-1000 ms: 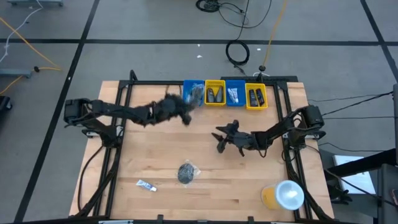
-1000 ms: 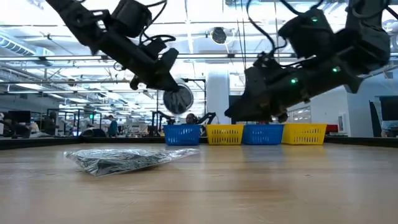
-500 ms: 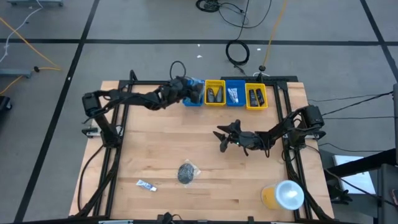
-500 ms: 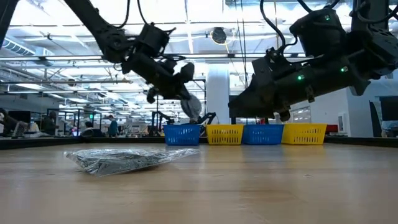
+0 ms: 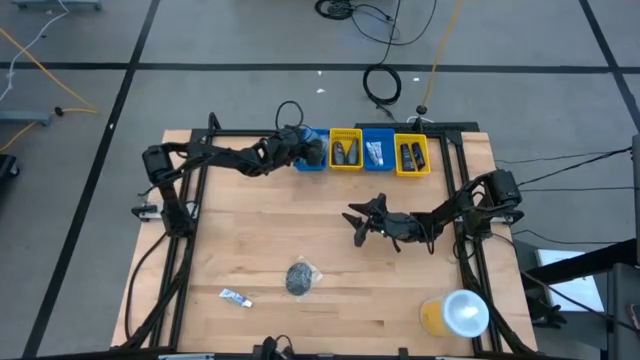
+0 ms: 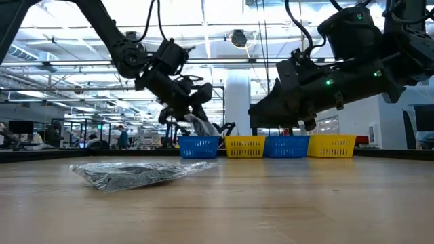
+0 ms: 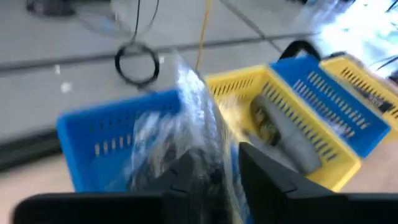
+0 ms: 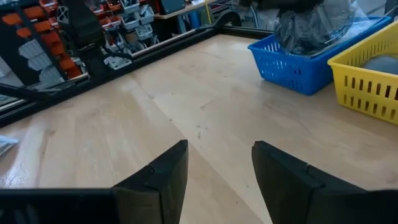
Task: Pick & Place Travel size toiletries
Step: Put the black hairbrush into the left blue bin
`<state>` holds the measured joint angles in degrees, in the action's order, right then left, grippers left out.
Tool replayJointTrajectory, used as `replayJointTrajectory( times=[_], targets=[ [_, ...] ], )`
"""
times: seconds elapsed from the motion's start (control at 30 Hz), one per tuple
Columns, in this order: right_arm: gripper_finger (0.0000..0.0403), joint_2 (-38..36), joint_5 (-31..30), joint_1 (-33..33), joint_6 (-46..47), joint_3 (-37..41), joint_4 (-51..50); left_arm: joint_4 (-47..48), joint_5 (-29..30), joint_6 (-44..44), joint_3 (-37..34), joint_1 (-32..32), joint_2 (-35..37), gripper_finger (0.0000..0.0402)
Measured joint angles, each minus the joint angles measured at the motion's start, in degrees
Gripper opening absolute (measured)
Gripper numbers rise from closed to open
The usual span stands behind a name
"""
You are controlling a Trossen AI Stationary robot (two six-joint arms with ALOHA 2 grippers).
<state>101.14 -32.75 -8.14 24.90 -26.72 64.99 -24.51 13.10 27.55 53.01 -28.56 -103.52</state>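
Observation:
My left gripper [image 5: 306, 150] is opening around a clear-wrapped dark piece [image 7: 193, 118] right over the leftmost blue bin [image 5: 312, 158] at the table's far edge. It also shows in the low view [image 6: 196, 116]. My right gripper [image 5: 355, 222] hangs open and empty above the table's middle, and its fingers stand apart in the right wrist view [image 8: 217, 168]. Another clear-wrapped dark round piece [image 5: 299, 277] lies flat on the table near the front; the low view shows it too [image 6: 135, 174]. A small white tube [image 5: 236, 297] lies to its left. My left gripper has the crinkled clear wrap, with its dark contents [image 7: 208, 165], between its two fingers. The fingers slant down toward the table's far edge. The wrap's loose end [image 6: 203, 126] hangs past the fingertips, lifted clear just above the blue bin.
Next to the blue bin stand a yellow bin [image 5: 345, 150], a second blue bin [image 5: 377, 150] and a second yellow bin [image 5: 411, 155], all holding small items. A large yellow cup with a white lid [image 5: 455, 313] stands at the front right corner.
My left gripper has carried the clear-wrapped piece toward the table's far edge and a little to the right, from over the open table to over the leftmost blue bin. It has come down toward the bin and is starting to open around the wrap.

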Motion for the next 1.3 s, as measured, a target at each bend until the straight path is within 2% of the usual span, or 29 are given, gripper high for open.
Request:
replayJointTrajectory(
  times=[0.17, 0.37, 0.53, 0.63, 0.73, 0.93, 1.07, 1.3],
  targets=[
    [0.0169, 0.0, 0.0, -0.2, 0.2, 0.0, 0.4, 0.3, -3.0, 1.2, 0.0, -2.5, -1.8, 0.0165],
    [0.0169, 0.0, 0.0, -0.3, 0.5, 0.0, 0.5, 2.1, -13.8, -2.2, 0.0, -6.2, -0.3, 0.0242],
    [0.0169, 0.0, 0.0, -0.3, 0.5, 0.0, 0.5, 7.7, -14.0, -7.8, 0.0, -7.6, 3.7, 0.0264],
    [0.0169, 0.0, 0.0, -0.2, 0.4, 0.0, 0.4, 10.9, -13.7, -14.3, 0.0, -7.1, 5.8, 0.0248],
    [0.0169, 0.0, 0.0, -0.2, 0.4, 0.0, 0.4, 13.8, -13.4, -19.1, 0.0, -6.2, 6.2, 0.0212],
    [0.0169, 0.0, -0.1, -0.2, -0.1, 0.0, 0.4, 18.2, -5.0, -21.2, 0.0, -4.9, 6.1, 0.0099],
    [0.0169, 0.0, -0.1, -0.1, -0.1, 0.0, 0.4, 15.8, -7.0, -20.7, 0.0, -4.5, 6.1, 0.0017],
    [0.0169, 0.0, -0.2, -0.1, -0.1, 0.0, 0.4, 10.4, -8.6, -13.2, 0.0, -4.1, 6.0, 0.0009]
  ],
)
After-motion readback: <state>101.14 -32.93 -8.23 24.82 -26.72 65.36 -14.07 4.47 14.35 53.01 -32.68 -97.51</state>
